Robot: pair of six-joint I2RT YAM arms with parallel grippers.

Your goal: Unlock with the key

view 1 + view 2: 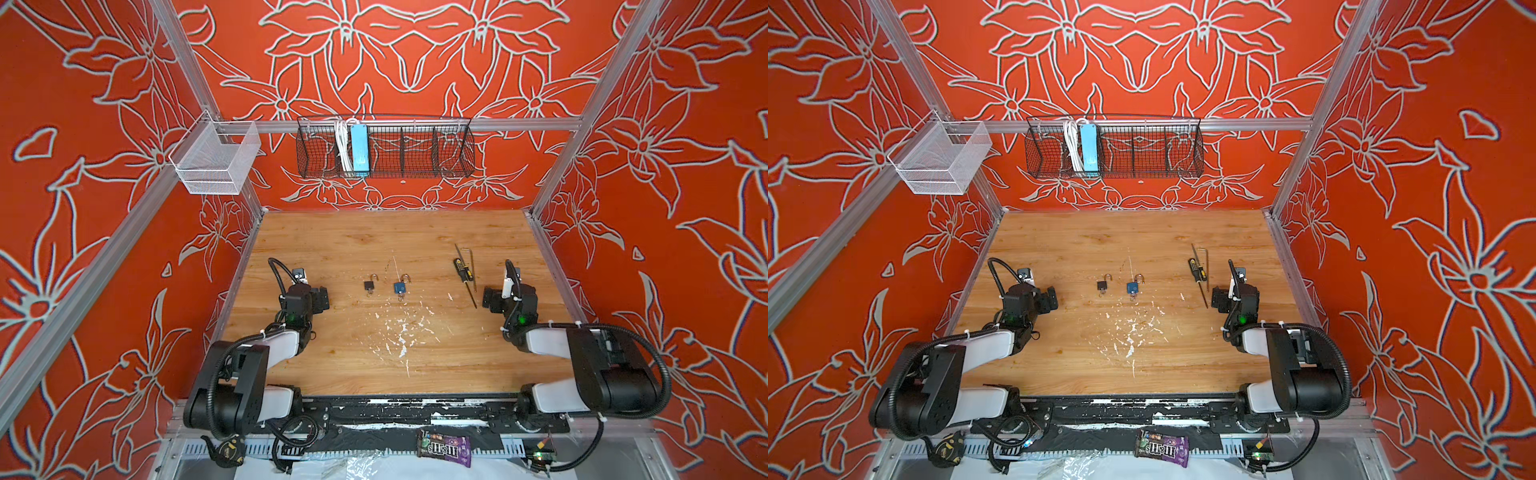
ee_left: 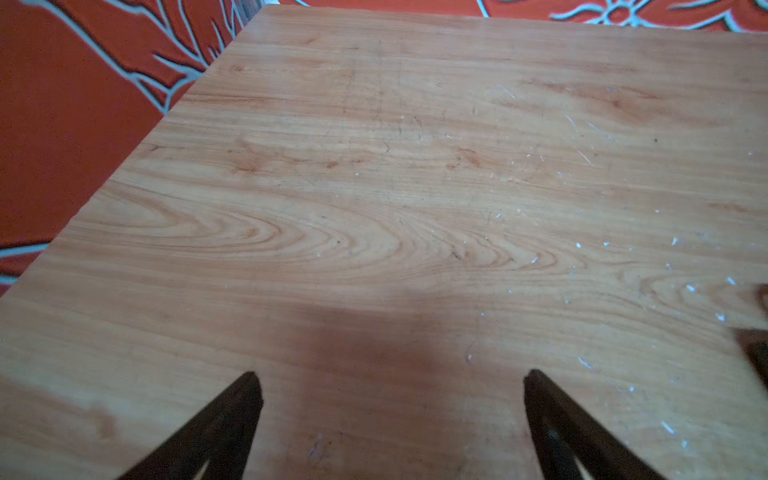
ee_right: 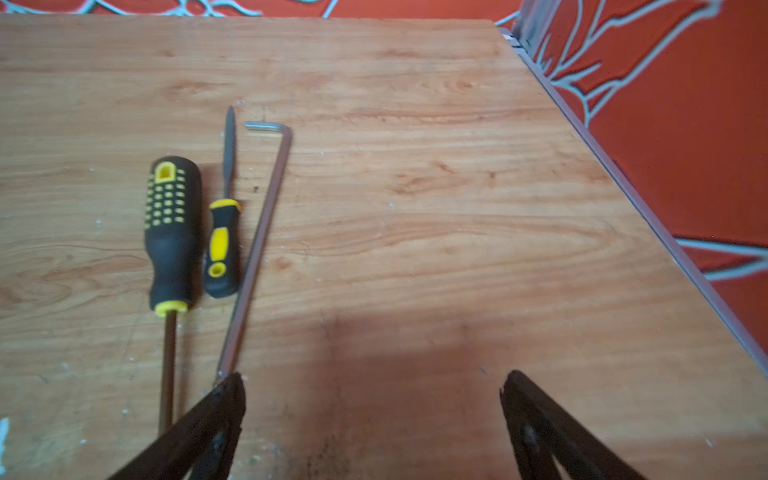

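Lying side by side at the middle of the desk [image 1: 332,357], the black padlock [image 1: 369,286] and the blue padlock [image 1: 400,287] rest well apart from both arms. Each shows what looks like a key [image 1: 400,296] at its near end, though it is too small to be sure. The left gripper [image 2: 390,382] is spread wide over bare wood and holds nothing; the right gripper [image 3: 374,386] is likewise spread and empty, with one fingertip just beside the hex key [image 3: 257,249].

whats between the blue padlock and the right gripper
A large screwdriver and a hex key lie close by the right gripper; from them to the blue padlock, only bare wooden table with white flecks, as both top views show.
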